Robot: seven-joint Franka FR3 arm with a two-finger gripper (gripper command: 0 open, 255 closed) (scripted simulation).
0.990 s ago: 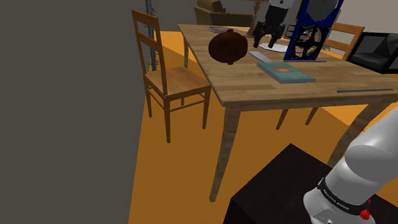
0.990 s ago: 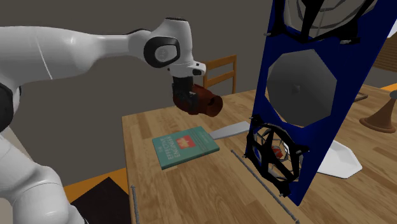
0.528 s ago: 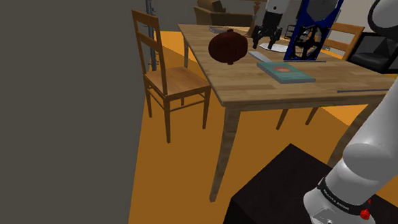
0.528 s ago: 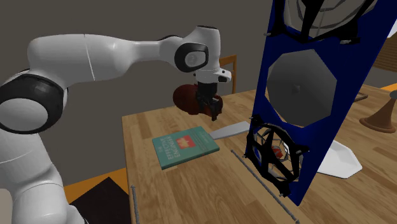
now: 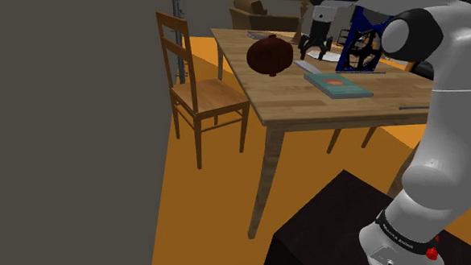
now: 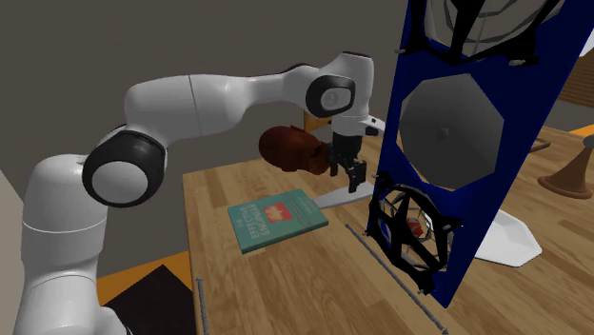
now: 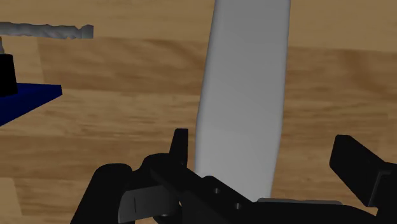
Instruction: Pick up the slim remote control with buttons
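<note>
Shoulder view: the gripper (image 5: 315, 46) has dropped a bit vs 1 s ago. It now hangs low over the far part of the tabletop (image 5: 305, 109), just above the slim pale-grey remote (image 5: 307, 66). The remote lies flat betw. the dark red pot (image 5: 269, 55) and the blue frame (image 5: 358, 49).

2nd ext. view: the gripper (image 6: 354, 181) has swung from beside the pot (image 6: 293, 149) across to the remote (image 6: 333, 199) and hangs close over it. Can't tell contact here.

Wrist view: the fingers (image 7: 356, 162) are spread wide, one each side of the remote (image 7: 245, 83), neither touching. No buttons are drawn on it.

Approx. lined up, so approach looks done. Remote not gripped or lifted yet; probably a short drop, then close.
</note>
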